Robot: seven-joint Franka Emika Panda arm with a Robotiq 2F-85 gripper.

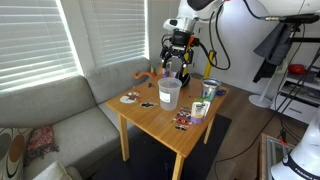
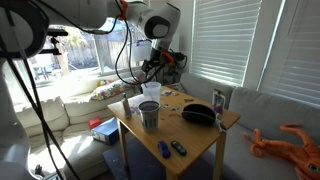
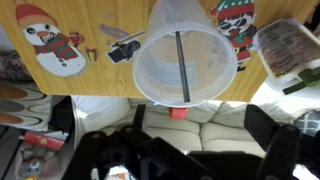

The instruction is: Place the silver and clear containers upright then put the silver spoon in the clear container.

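**A:** How wide is the claw (image 1: 178, 66)?

**B:** Spread wide and holding nothing. In the wrist view its dark fingers (image 3: 262, 130) sit far apart at the bottom of the picture, blurred, touching no object.

**A:** And the clear container (image 3: 186, 52)?

**B:** It stands upright on the surface (image 1: 150, 118), its open mouth facing the camera. The claw hangs above it, apart from the rim. A thin dark rod, the spoon (image 3: 183, 68), leans inside the container and crosses its mouth from the far side to the near one.

**A:** The silver container (image 2: 148, 116)?

**B:** Upright too. In an exterior view it stands just in front of the clear one, nearer the surface's edge.

**A:** Room to move?

**B:** There is open air above both containers. Small items lie scattered toward the surface's edges and corners. A sofa (image 1: 60, 120) runs along one side, below the surface's edge, and it shows under the claw in the wrist view.
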